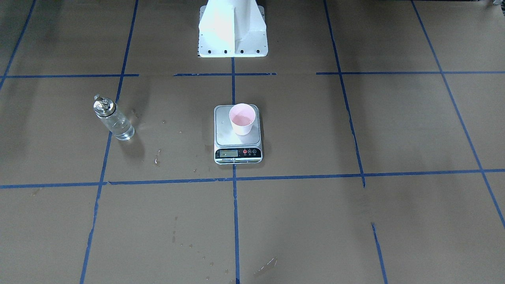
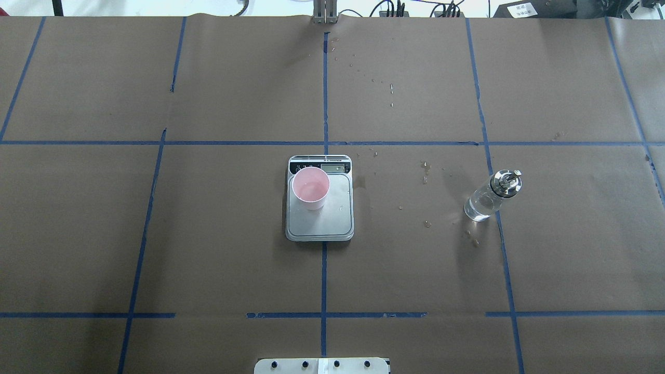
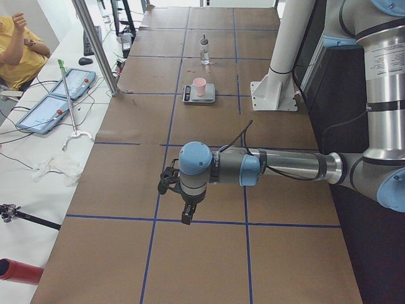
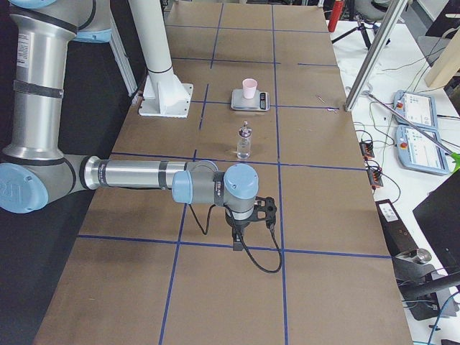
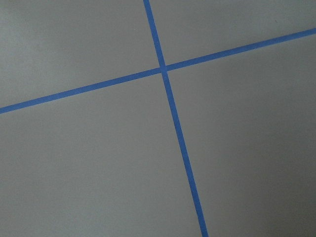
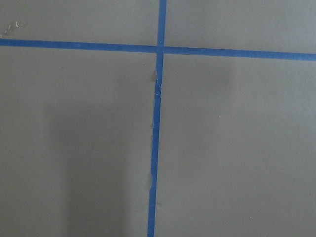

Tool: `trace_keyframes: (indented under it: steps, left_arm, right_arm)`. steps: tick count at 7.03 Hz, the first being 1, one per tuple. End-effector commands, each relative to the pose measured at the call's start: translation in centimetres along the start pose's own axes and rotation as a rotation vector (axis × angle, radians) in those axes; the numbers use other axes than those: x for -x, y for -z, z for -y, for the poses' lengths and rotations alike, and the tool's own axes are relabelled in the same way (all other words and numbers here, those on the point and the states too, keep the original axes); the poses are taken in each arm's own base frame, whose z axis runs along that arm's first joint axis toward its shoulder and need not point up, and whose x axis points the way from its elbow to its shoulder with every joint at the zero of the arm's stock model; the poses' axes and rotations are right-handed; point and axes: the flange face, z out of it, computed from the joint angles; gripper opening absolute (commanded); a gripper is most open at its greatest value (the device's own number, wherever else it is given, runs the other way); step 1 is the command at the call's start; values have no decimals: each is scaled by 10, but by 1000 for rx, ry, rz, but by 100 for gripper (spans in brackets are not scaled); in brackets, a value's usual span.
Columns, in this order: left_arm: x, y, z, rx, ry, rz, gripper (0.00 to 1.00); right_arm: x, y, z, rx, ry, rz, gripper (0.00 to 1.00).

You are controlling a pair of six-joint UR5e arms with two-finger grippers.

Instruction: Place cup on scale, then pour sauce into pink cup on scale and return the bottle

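The pink cup (image 1: 242, 118) (image 2: 310, 187) stands upright on the scale (image 1: 229, 138) (image 2: 332, 218), near its middle. The glass bottle (image 1: 113, 118) (image 2: 491, 197) stands upright on the table, well apart from the scale, on my right-arm side, with clear sauce (image 1: 123, 131) in its lower part. Both arms are pulled back far from these things. My left gripper (image 3: 185, 217) hangs over the paper at the near end in the exterior left view. My right gripper (image 4: 236, 243) does likewise in the exterior right view. Whether either is open or shut, I cannot tell. Both wrist views show only brown paper and blue tape.
The white robot pedestal (image 1: 232, 31) stands behind the scale. Small droplets (image 2: 426, 166) dot the paper between scale and bottle. A metal post (image 3: 95, 44), tablets (image 3: 44, 113) and a seated person (image 3: 19, 38) are beyond the table's edge.
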Motion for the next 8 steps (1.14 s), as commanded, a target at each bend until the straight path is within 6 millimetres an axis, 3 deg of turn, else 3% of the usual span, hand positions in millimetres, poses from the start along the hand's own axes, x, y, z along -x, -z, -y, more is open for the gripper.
trace_keyframes:
  steps: [1, 8]
  left_arm:
    - [0, 0, -1, 1, 1, 0, 100]
    - [2, -2, -1, 5, 5, -1, 100]
  right_arm:
    - [0, 0, 0, 0, -1, 1, 100]
    - [0, -1, 0, -7, 3, 1, 100]
